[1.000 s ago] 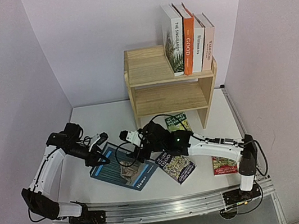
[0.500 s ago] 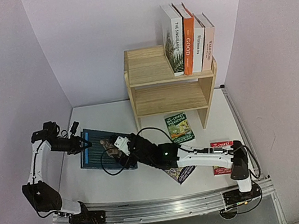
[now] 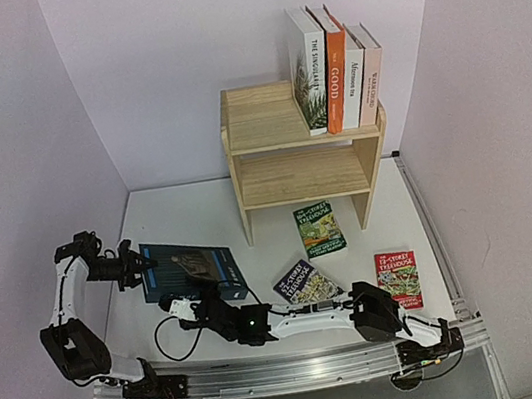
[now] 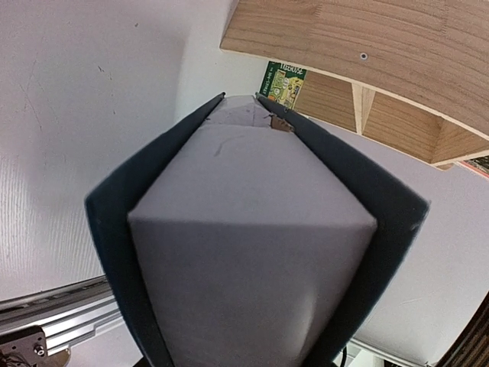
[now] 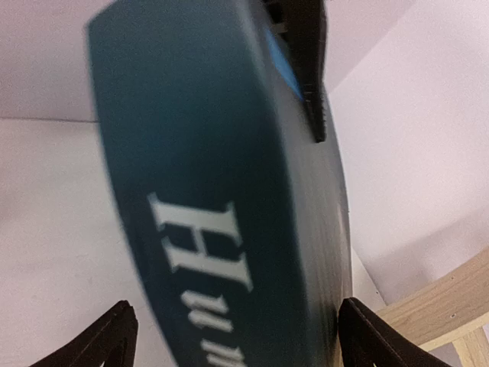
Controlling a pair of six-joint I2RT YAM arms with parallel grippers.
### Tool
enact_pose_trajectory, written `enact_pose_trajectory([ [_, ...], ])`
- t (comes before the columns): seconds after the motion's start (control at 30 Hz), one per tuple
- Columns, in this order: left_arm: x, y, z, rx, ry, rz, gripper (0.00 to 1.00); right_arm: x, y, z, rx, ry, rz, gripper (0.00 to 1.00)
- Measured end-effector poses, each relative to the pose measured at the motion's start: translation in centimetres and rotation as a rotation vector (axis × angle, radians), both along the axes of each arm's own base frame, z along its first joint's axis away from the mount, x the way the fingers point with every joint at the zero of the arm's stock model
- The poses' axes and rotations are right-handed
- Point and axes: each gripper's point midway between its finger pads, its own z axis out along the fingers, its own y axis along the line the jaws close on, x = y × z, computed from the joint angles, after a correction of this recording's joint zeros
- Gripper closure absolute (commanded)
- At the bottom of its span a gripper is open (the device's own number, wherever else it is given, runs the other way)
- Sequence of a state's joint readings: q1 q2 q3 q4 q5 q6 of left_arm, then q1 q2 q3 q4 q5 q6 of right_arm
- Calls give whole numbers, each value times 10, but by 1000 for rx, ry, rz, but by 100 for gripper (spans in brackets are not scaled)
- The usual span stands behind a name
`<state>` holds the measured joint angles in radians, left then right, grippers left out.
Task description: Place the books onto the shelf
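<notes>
We are mid-pickup: our left gripper (image 3: 138,265) clamps the left edge of the dark blue "Humor" book (image 3: 196,267), our right gripper (image 3: 173,303) is spread open astride its spine, and next it needs carrying far-right to the pale wooden two-tier shelf (image 3: 287,140).

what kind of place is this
Probably a robot test booth, not a home or library: plain pale walls box in a white table, two arms are bolted to a rail at its near edge, and a small wooden shelf with books looks staged.
</notes>
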<state>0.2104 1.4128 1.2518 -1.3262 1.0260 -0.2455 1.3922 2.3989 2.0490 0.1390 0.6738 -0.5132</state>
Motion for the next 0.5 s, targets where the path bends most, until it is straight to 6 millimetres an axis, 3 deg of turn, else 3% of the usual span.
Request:
enact_pose_trajectory([
  [0.17,1,-1,2,-22,18,14,64,23,-1,10,-5,-129,-102,72],
  [0.23,1,-1,2,-25,30,22,58,25,-3,10,-39,-166,-115,79],
  [0.4,1,-4,7,-48,22,16,11,24,-7,13,-37,-183,-155,88],
  [0.5,5,-4,17,-45,-21,7,1,28,-13,11,3,-157,-189,88],
])
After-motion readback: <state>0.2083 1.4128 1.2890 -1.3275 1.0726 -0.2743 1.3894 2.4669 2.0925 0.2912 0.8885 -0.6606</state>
